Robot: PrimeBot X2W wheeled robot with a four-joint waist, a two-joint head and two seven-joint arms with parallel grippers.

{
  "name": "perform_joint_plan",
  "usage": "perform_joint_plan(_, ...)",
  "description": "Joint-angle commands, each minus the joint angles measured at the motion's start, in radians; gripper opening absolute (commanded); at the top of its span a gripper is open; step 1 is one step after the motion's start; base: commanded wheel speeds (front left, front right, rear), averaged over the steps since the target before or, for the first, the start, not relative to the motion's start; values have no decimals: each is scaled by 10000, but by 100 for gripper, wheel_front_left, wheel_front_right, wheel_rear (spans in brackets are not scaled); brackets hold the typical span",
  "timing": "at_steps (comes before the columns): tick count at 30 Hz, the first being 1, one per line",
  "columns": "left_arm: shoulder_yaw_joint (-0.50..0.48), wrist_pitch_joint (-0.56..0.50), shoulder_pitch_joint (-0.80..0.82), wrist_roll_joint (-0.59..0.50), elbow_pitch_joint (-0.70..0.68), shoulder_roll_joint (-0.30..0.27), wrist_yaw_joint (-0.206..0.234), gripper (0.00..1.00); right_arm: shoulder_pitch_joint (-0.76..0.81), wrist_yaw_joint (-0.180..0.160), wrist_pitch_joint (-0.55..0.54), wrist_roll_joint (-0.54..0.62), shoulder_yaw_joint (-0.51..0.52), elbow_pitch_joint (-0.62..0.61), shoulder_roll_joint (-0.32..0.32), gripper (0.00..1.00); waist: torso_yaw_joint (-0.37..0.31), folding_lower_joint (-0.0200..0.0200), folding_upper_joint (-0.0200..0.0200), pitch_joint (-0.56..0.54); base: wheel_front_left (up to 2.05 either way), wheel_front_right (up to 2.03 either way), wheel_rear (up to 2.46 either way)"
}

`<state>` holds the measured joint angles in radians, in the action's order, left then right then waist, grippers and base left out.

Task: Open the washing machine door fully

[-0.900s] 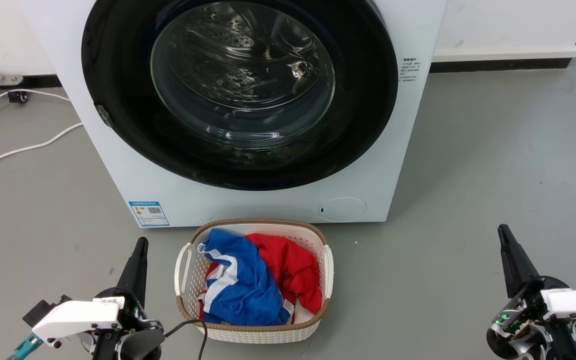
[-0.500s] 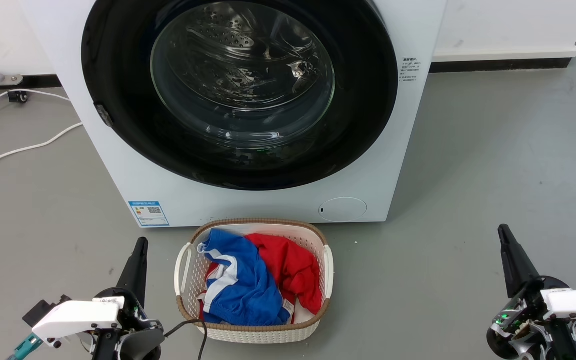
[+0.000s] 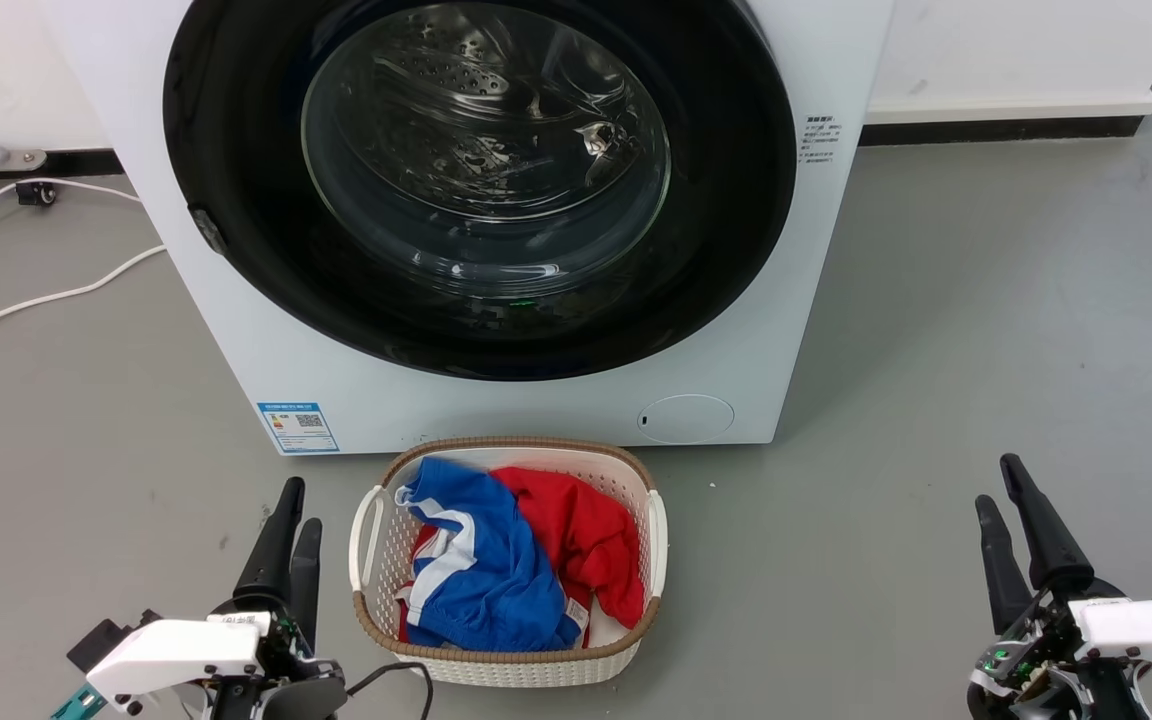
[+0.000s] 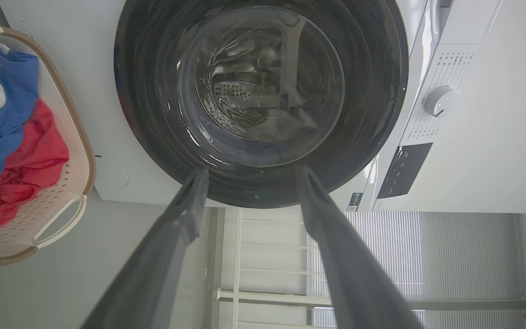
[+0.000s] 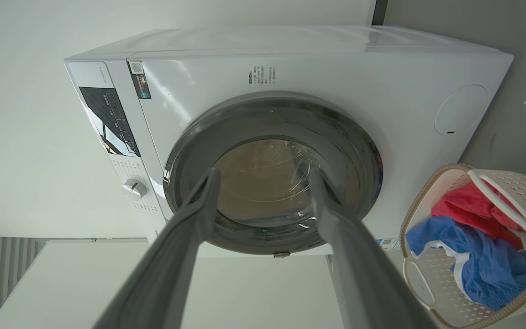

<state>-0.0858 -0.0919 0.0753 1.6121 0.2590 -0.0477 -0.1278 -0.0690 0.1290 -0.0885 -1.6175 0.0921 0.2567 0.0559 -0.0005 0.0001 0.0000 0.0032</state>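
Observation:
The white washing machine [image 3: 536, 405] stands straight ahead on the floor. Its round glossy black washing machine door [image 3: 726, 200] lies flat against the front, and the steel drum shows through the glass window [image 3: 486, 150]. A small grey metal piece [image 3: 206, 230] sits on the door's left edge. My left gripper [image 3: 301, 505] is low at the left, open and holding nothing, well short of the machine. My right gripper [image 3: 997, 482] is low at the right, also open and holding nothing. Both wrist views look at the door [image 4: 153, 114] [image 5: 349, 151] between spread fingers.
A white laundry basket [image 3: 658, 530] with blue and red clothes sits on the floor directly before the machine, between my grippers. White cables [image 3: 46, 295] lie on the grey floor at the left. A control panel with a knob [image 4: 441, 100] is on the machine.
Each gripper showed a single dark point before and now shows two spread fingers: both have opened. Both arms sit slightly lower in the head view. The door has not moved.

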Motion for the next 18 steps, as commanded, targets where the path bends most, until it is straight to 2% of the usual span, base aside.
perform_joint_plan(1,186,165,184,-50,-333,-28,-5,100,-127,16,121,145,-93,-325,17,100,0,-1,0,1,0,0,0)
perform_joint_plan(11,697,624,168,-596,-609,-99,-9,100,-63,17,510,479,-386,-634,99,100,12,-1,0,-2,0,0,0)
perform_joint_plan(18,902,922,131,-1275,-836,-111,-11,100,-57,18,863,1140,-661,-742,250,100,28,-1,0,-14,0,0,0)
